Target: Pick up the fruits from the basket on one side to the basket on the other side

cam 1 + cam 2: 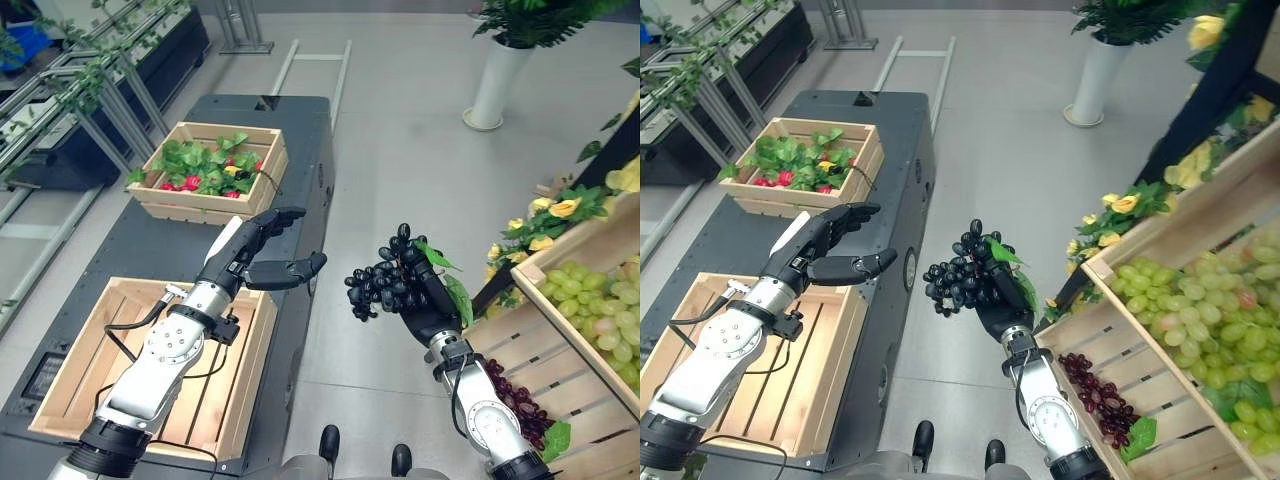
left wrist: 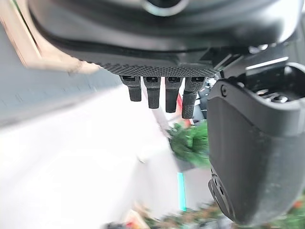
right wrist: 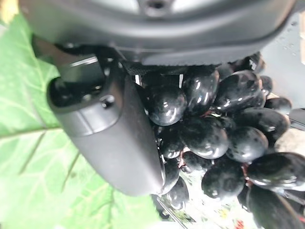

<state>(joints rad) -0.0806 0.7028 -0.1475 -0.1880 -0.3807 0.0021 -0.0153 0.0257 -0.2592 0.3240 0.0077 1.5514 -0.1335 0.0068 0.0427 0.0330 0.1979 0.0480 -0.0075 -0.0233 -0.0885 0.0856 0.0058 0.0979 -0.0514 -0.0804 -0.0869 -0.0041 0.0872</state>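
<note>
Right hand [image 1: 432, 305] grips 1 black grape bunch [image 1: 385, 280], which we see held over the floor; left hand [image 1: 262, 255] waits open beside the empty crate [image 1: 75, 345], likely to receive it.

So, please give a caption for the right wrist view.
Right hand curled round a bunch of black grapes, green leaf beside it.

Grape bunch [image 1: 385, 283] glossy black with green leaves, gripped in the dark right hand [image 1: 432, 310]. Left hand [image 1: 262, 252] dark, arm silver-grey. Near crate [image 1: 75, 345] pale bare wood, slatted. Far crate [image 1: 213, 203] same pale wood, green leaves with red and yellow bits inside. Cart top [image 1: 150, 245] dark grey. Side shelf [image 1: 540, 345] pale wood: green grapes [image 1: 600, 310], dark red grapes [image 1: 515, 400], yellow flowers [image 1: 560, 208]. Floor [image 1: 400, 140] light grey.
</note>
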